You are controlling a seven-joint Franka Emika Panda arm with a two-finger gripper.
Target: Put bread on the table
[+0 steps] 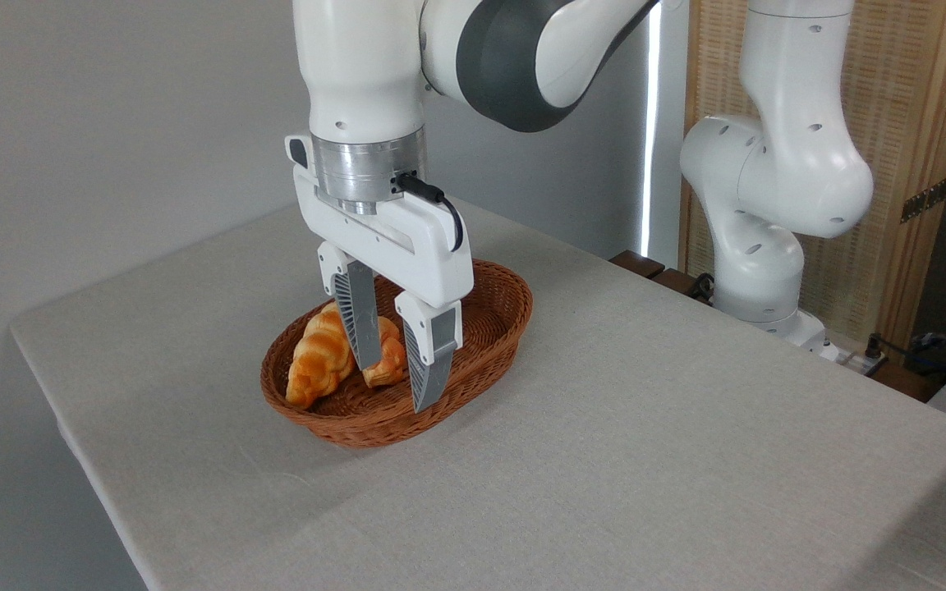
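Grey-beige cloth covers the table (604,460), on which a wicker basket (493,324) is set near the far left corner. Two golden pieces are held in the basket: a longer ridged croissant (317,361) toward the left and, just beside it, the stubby bread (387,361). The gripper (399,382) is pointed downward into the basket with its fingers spread apart, both still above the bread, so that the piece is not yet in the gap between them. No clamping is seen yet; whether either finger touches the bread cannot be told. The open spread is judged to be the set-up for a pinch across the bread's short width. The croissant lies against the bread on the left and is partly hidden by the left finger (358,316), so it may be nudged or caught as the fingers are brought together. The basket rim must be cleared on the lift. Open table is available all around for the placing.
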